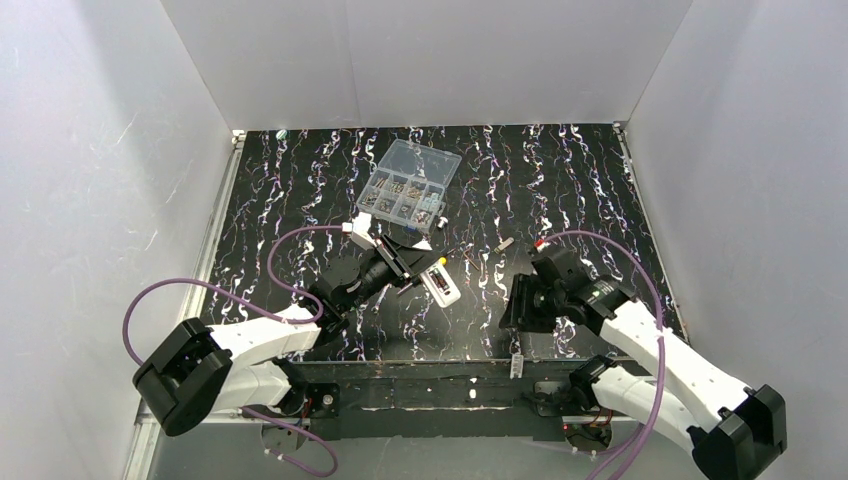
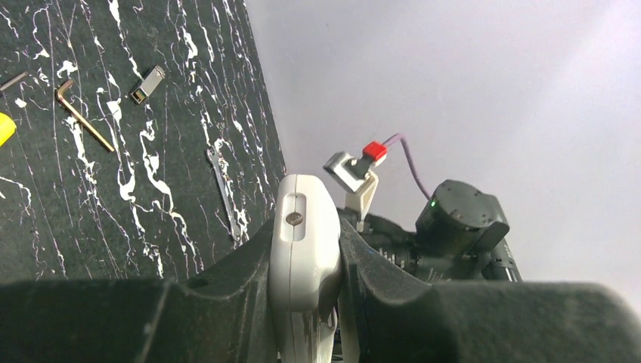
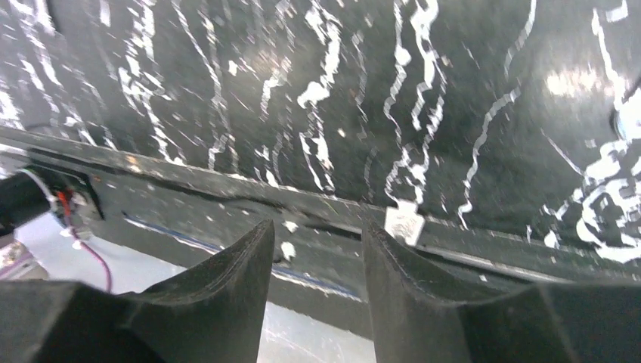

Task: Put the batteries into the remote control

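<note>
Left claw [image 2: 306, 295] is clenched on the remote control [image 2: 303, 219], gripping it by its long sides. A screw head shows on the face toward the wrist camera, but the cover is off. Right claw [image 3: 317, 234] is released, nothing between its fingers, and hangs over the near edge of the desk [image 3: 423, 91], well apart from the remote. A small metal piece [image 2: 147, 83] and a hex key [image 2: 85, 117] lie farther out. I can identify no loose battery. The loading is done; putting the cover back is left to do.

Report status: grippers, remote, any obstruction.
Left gripper shut on remote control. Right gripper open, empty, at table's front edge. Hex key lies beyond, not blocking.
</note>
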Motion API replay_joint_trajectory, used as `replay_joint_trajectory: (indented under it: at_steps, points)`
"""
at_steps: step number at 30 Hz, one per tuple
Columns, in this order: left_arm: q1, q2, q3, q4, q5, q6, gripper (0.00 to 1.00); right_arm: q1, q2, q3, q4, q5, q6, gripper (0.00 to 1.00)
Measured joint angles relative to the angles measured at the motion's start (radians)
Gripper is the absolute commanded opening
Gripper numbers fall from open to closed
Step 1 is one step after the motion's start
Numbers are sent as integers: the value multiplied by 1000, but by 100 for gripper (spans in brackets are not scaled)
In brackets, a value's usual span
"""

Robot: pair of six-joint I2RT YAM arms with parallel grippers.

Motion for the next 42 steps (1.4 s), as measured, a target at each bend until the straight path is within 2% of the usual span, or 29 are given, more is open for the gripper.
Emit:
replay_joint_trajectory:
  at_steps: [3, 7, 14, 26, 37, 40, 42]
  points:
    - [0, 3, 0, 0, 0, 0, 0, 34, -47, -35, -76, 33, 48, 61]
    - [0, 13, 0, 1, 0, 0, 0, 101, -100, -76, -136, 63, 132, 75]
    - [0, 16, 0, 1, 1, 0, 0, 227, -100, -152, -172, 96, 280, 78]
    - [0, 23, 0, 6, 2, -2, 0, 306, 58, -182, -98, 209, 398, 61]
    - [0, 23, 0, 7, 2, -4, 0, 326, 139, -191, -60, 288, 401, 53]
    - [0, 23, 0, 7, 2, -4, 0, 327, 167, -186, -63, 303, 387, 45]
    - [0, 23, 0, 7, 1, -4, 0, 329, 170, -183, -63, 313, 370, 34]
